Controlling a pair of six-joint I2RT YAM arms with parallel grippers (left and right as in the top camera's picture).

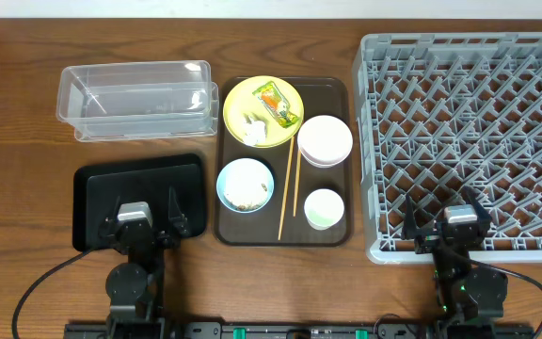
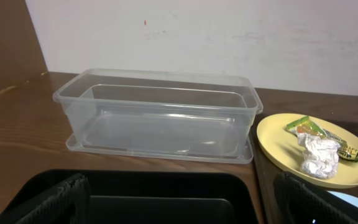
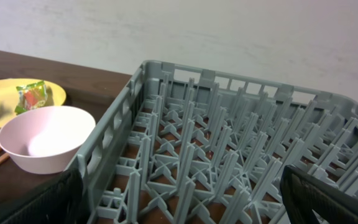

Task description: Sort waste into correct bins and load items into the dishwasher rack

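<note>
On a dark-brown serving tray, the yellow plate (image 1: 285, 91) carries a snack wrapper (image 1: 276, 104) and a crumpled tissue (image 1: 252, 130). Beside it are a pinkish-white bowl (image 1: 324, 139), a light-blue bowl (image 1: 245, 184) with rice scraps, a small white cup (image 1: 324, 208) and chopsticks (image 1: 287, 188). The clear tub (image 1: 137, 99) and black tray (image 1: 92, 193) lie left, the grey rack (image 1: 469, 122) right. My left gripper (image 1: 146, 212) hangs open over the black tray (image 2: 166, 186), facing the tub (image 2: 160, 112). My right gripper (image 1: 446, 224) is open above the rack's (image 3: 229, 143) near-left corner, holding nothing.
The brown serving tray (image 1: 332, 94) sits between the bins and the rack. A pale wall runs behind the table's far edge. Both arm bases stand at the near table edge.
</note>
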